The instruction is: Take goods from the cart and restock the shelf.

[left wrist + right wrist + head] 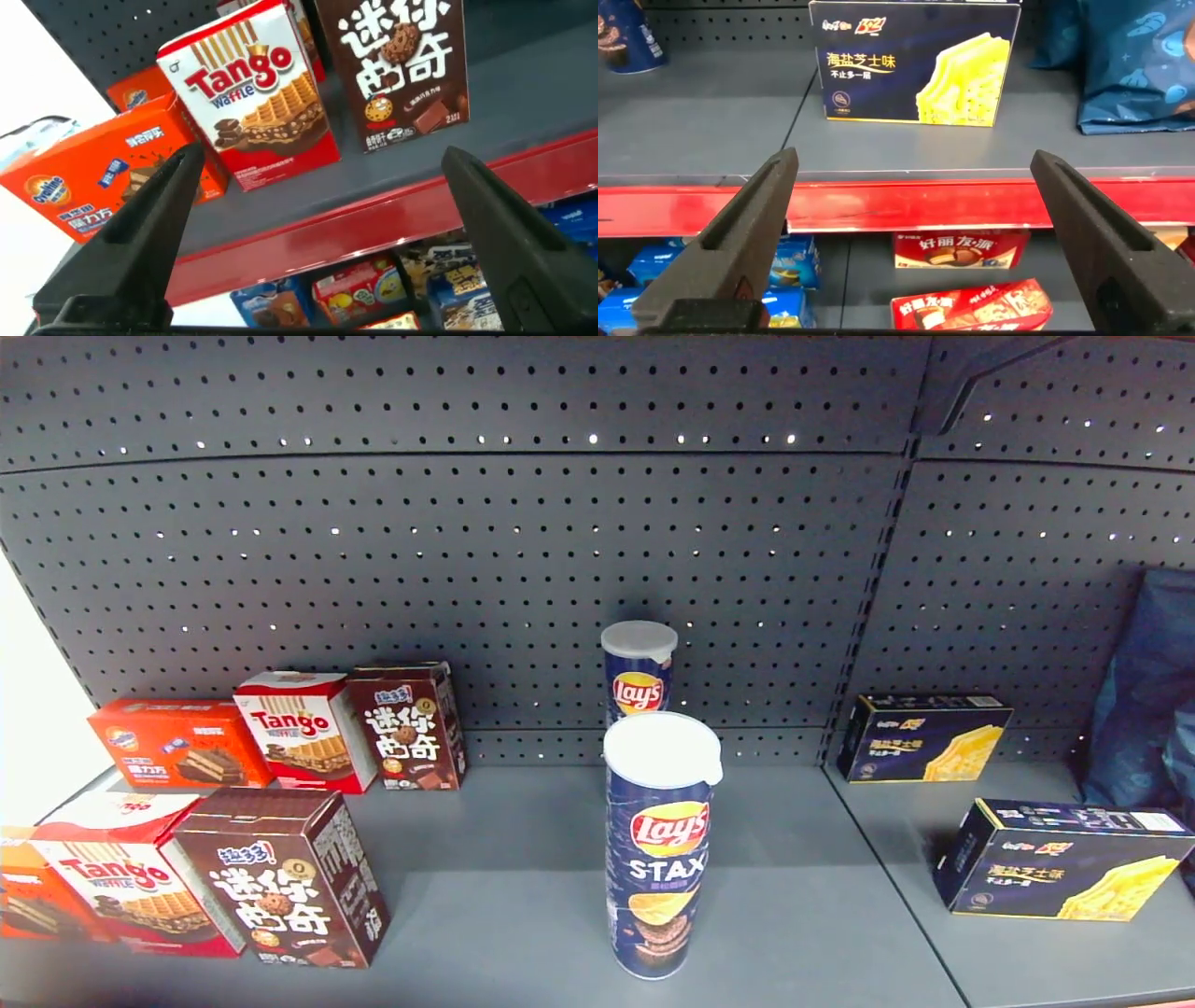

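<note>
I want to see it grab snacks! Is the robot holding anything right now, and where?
Nothing. The left gripper and right gripper are both open and empty.

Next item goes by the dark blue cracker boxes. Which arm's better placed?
Right, likely. The right gripper, open and empty, faces a dark blue cracker box across the shelf edge; the left gripper faces the wafer box at the shelf's other end.

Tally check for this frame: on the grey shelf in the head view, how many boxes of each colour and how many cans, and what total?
orange boxes: 2
red-and-white wafer boxes: 2
brown cookie boxes: 2
dark blue boxes: 2
chip cans: 2
Total: 10
</note>
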